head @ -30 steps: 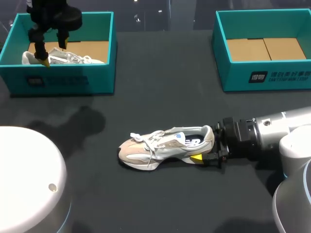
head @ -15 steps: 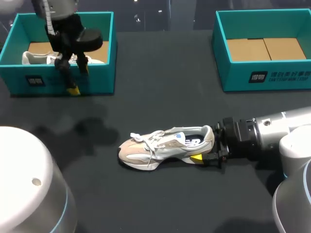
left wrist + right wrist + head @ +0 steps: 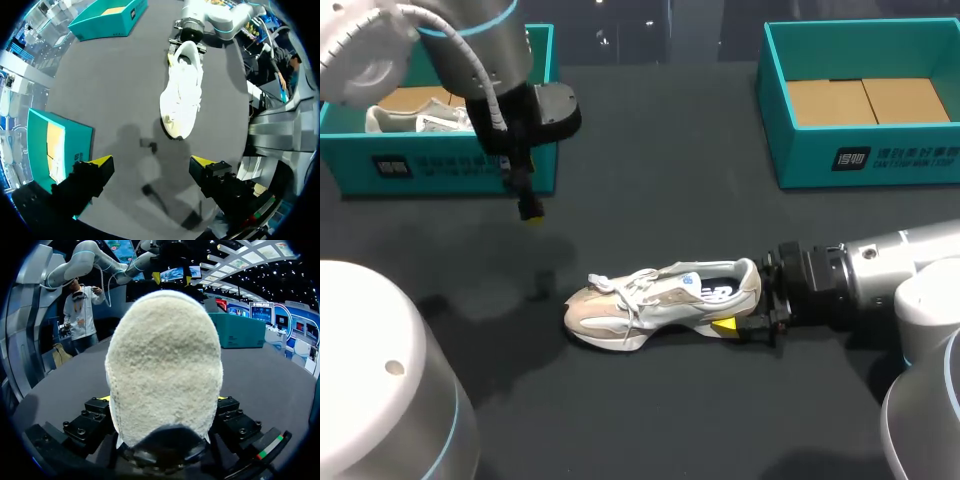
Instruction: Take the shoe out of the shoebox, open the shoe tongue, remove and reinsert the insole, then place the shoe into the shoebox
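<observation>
R pincer [image 3: 752, 297] clenched on heel of shoe [image 3: 655, 300], which sits upright on its sole on tabletop [image 3: 650, 160]. L pincer [image 3: 150, 161] released, empty, hangs beyond shoe's toe, w/ shoebox [image 3: 440, 165] farther past it.

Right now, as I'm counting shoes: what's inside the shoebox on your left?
In the left shoebox a white shoe lies on the brown cardboard floor. The left arm crosses over the box, hiding part of the shoe and floor.

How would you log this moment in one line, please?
shoe: on table | right gripper: shut on shoe heel | left gripper: open, above table
</observation>
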